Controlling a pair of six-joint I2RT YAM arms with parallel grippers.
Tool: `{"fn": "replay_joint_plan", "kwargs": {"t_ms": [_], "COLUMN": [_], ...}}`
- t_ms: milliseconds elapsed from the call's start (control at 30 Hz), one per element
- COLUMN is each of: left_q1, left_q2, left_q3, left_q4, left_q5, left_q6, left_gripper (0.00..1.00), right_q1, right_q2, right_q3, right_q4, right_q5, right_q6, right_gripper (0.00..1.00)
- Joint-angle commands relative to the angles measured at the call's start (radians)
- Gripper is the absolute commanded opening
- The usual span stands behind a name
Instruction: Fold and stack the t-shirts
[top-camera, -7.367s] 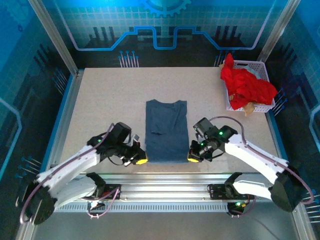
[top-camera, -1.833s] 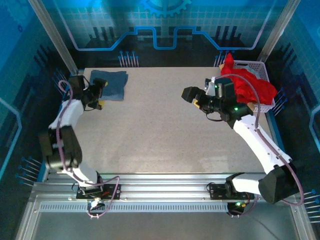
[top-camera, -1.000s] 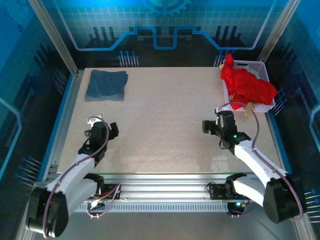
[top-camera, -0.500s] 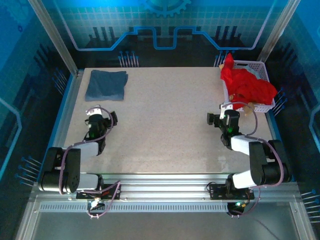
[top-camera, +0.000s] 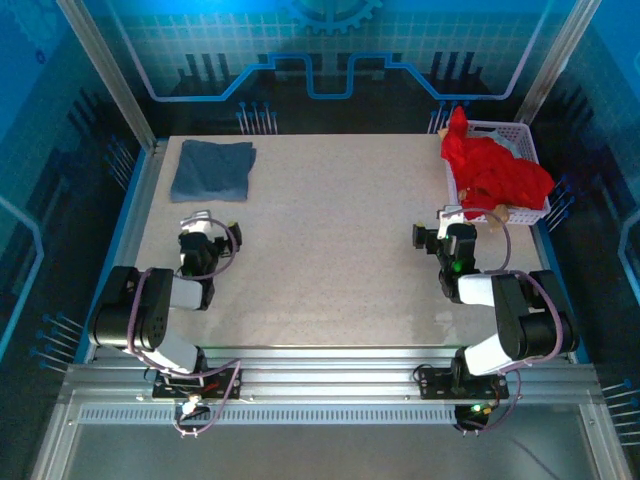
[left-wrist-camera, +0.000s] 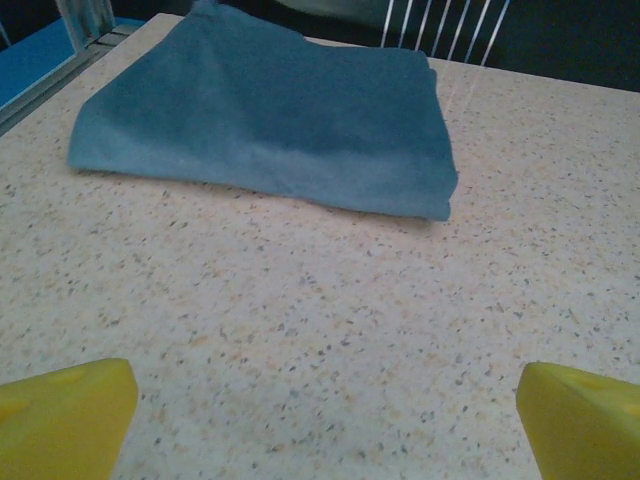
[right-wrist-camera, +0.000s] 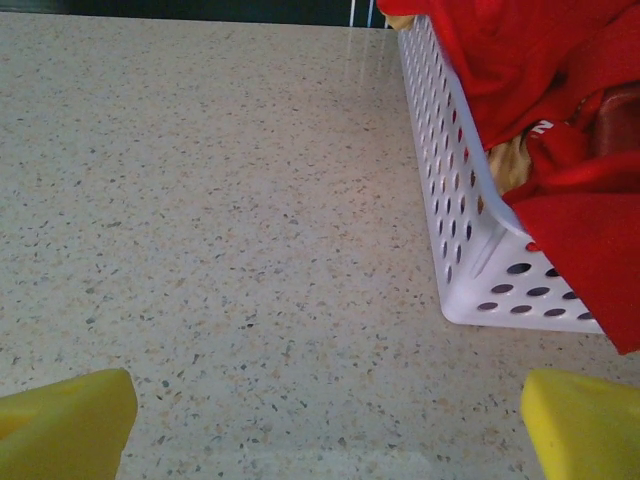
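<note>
Far-left corner of the worktop (top-camera: 330, 250): blue t-shirt (top-camera: 212, 170), folded into a flat rectangle, lying by itself. From the left wrist camera the blue t-shirt (left-wrist-camera: 270, 125) sits straight ahead of the left fingers (left-wrist-camera: 62, 415), apart from them, with speckled surface between. Left fingers are spread wide and grasp nothing; their yellow tips sit at the two lower corners of that view.

Far-right corner: red t-shirt (top-camera: 497, 175), unfolded and bunched up, heaped in a white basket (top-camera: 455, 205) and spilling over its rim. From the right wrist camera the basket (right-wrist-camera: 455, 200) shows its holed side wall ahead and to the right, with the red t-shirt (right-wrist-camera: 560, 60) hanging over the edge. Some tan stuff sits under the red cloth, can't tell what.

Right fingers (right-wrist-camera: 585, 425) are also spread wide and empty, near the basket's near-left corner but not touching it.

Left arm (top-camera: 160, 295) is folded low by the left edge and right arm (top-camera: 510, 300) low by the right edge, well apart.
</note>
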Motion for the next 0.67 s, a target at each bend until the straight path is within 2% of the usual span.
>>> {"fn": "replay_joint_plan", "kwargs": {"t_ms": [0, 633], "left_q1": [-0.012, -0.019], "left_q2": [0.002, -0.004], "left_q3": [0.037, 0.029], "left_q4": [-0.015, -0.008], "left_q5": [0.022, -0.008], "left_q6": [0.033, 0.034], "left_gripper": [0.99, 0.99], "right_q1": [0.011, 0.023], "right_q2": [0.008, 0.012], "right_q3": [0.012, 0.017], "right_q4": [0.034, 0.031], "right_q5": [0.019, 0.028], "right_q6": [-0.014, -0.024], "right_gripper": [1.0, 1.0]}}
